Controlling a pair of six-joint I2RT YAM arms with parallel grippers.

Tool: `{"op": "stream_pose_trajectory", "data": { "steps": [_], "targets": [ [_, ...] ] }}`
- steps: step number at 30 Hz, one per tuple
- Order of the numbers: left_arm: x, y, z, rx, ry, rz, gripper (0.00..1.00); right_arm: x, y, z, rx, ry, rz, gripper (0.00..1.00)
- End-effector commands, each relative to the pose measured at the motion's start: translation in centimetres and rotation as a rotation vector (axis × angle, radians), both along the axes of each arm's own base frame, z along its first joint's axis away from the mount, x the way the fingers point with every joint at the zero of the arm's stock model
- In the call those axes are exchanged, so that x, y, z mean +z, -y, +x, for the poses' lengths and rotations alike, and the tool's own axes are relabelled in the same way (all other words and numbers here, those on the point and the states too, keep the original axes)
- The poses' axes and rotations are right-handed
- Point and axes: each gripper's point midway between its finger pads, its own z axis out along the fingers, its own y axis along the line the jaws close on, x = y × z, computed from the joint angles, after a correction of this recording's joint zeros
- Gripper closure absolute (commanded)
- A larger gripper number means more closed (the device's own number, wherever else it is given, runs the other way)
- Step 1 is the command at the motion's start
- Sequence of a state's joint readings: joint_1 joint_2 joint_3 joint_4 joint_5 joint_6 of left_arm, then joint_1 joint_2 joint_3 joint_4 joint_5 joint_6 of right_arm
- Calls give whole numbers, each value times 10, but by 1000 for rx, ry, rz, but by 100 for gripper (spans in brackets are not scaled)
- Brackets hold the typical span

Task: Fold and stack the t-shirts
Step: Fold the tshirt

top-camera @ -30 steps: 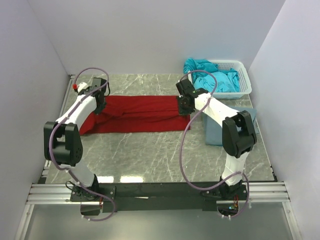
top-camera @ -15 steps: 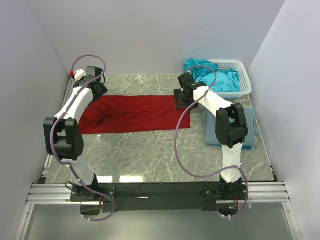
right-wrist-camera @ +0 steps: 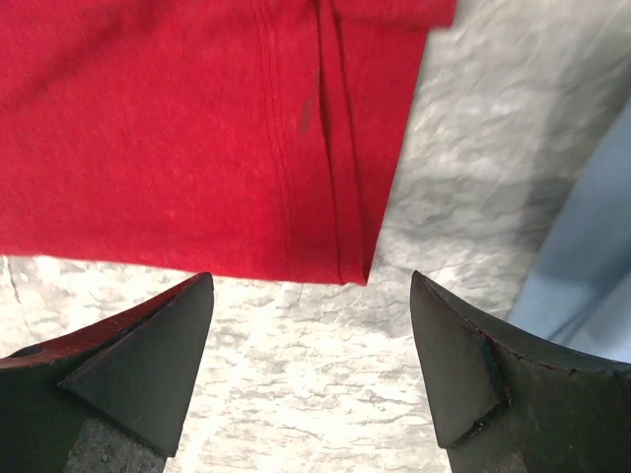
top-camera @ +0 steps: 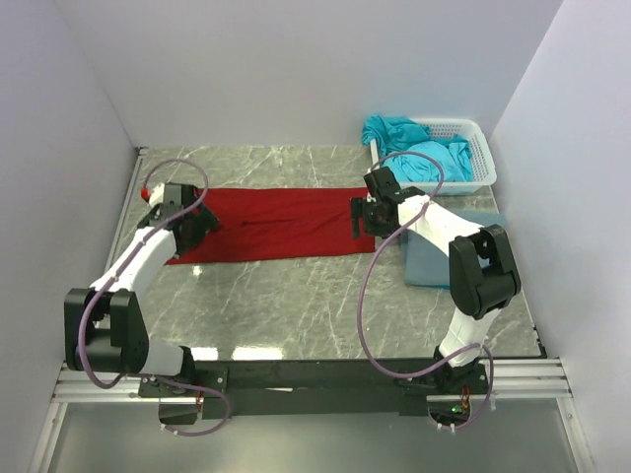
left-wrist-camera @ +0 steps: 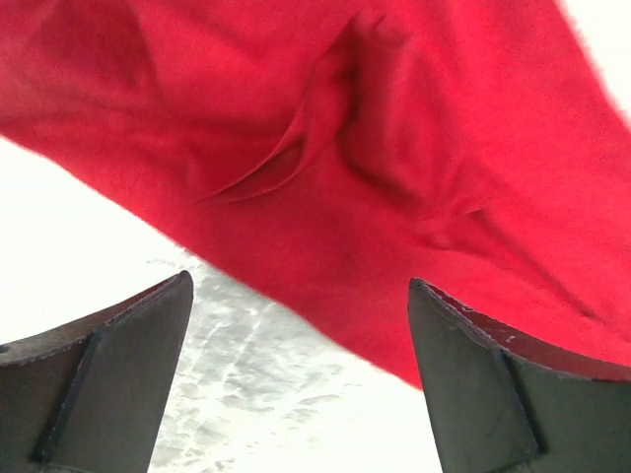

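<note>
The dark red t-shirt (top-camera: 271,225) lies flat as a long folded strip across the middle of the marble table. My left gripper (top-camera: 200,223) hovers open over its left end, and the left wrist view shows wrinkled red cloth (left-wrist-camera: 375,148) beyond the empty left gripper (left-wrist-camera: 300,281). My right gripper (top-camera: 358,215) is open above the strip's right end. In the right wrist view the red hem corner (right-wrist-camera: 335,197) lies just ahead of the empty right gripper (right-wrist-camera: 311,278). A folded grey-blue t-shirt (top-camera: 432,264) lies at the right, partly under my right arm. Turquoise t-shirts (top-camera: 426,158) fill the basket.
A white lattice basket (top-camera: 480,148) stands at the back right corner. Grey-blue cloth (right-wrist-camera: 592,266) shows at the right edge of the right wrist view. White walls close the table on three sides. Bare marble (top-camera: 296,305) runs in front of the red strip.
Both grippers went from shut on the red shirt to open and let it go. The shirt now lies as a flatter strip, and both arms have drawn back toward the near side.
</note>
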State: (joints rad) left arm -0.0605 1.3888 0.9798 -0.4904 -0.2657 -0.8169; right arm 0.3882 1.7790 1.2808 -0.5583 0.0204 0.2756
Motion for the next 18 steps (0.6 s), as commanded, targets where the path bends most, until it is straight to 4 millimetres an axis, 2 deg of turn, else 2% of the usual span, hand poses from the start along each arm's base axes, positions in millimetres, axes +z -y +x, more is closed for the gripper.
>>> {"op": "stream_pose_trajectory", "data": {
  "steps": [1,5,6,7,8,11,13,14,18],
  "targets": [
    [-2,2,7,8,88,-23,5,13,-12,3,15,55,69,13],
    [-20,-21,11,74,120,-5,5,15,-14,0,20,63,69,12],
    [-23,-20,13,57,130,-9,5,16,-12,0,17,65,67,12],
    [-30,-33,11,83,129,-20,6,18,-12,-1,18,71,64,12],
    [-27,-36,21,70,170,-25,6,20,-12,-1,17,77,65,12],
    [-27,-38,34,26,186,-26,6,20,-10,-1,13,80,61,12],
    [-26,-46,41,42,174,0,6,20,-7,0,3,84,43,11],
    [-36,-48,44,36,139,-1,6,20,0,1,-18,86,11,11],
    [-42,-57,57,27,110,23,7,21,8,4,-35,93,-34,11]
  ]
}}
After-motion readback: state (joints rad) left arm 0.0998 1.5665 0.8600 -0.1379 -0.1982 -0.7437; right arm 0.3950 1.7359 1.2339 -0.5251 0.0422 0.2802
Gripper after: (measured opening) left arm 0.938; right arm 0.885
